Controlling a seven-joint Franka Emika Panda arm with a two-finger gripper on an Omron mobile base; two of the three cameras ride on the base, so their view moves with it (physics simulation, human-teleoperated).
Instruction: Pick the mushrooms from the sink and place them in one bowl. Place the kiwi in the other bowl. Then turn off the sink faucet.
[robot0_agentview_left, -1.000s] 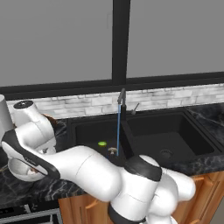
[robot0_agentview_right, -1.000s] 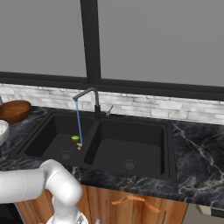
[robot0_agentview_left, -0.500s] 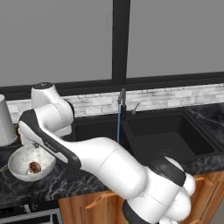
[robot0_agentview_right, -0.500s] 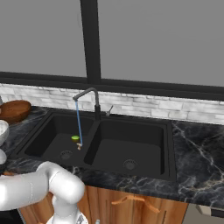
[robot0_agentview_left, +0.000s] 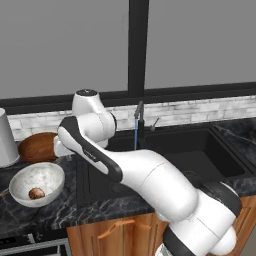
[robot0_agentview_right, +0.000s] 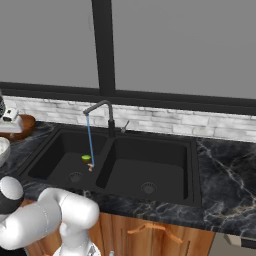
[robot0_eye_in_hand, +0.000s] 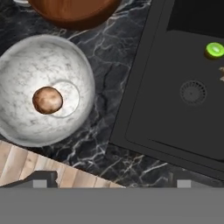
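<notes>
Speckled white-grey stone bowl (robot0_eye_in_hand: 43, 89) is sitting on the black marble counter (robot0_eye_in_hand: 113, 65) and holding one tan-brown mushroom (robot0_eye_in_hand: 47, 99). The two-finger gripper (robot0_eye_in_hand: 111, 179) is hanging above the counter beside it, jaws spread wide, gripping nothing. The lime-green kiwi (robot0_eye_in_hand: 215, 50) is lying in the black double-basin sink (robot0_agentview_right: 150, 170), near a second mushroom (robot0_agentview_right: 90, 168) under the dark grey faucet (robot0_agentview_right: 102, 114), which is running. The reddish-brown wooden bowl (robot0_agentview_left: 39, 146) is standing just behind the stone bowl.

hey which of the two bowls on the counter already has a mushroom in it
The white speckled stone-look bowl, with one brown mushroom at its centre. The reddish-brown wooden bowl beside it shows nothing inside where it is visible.
</notes>
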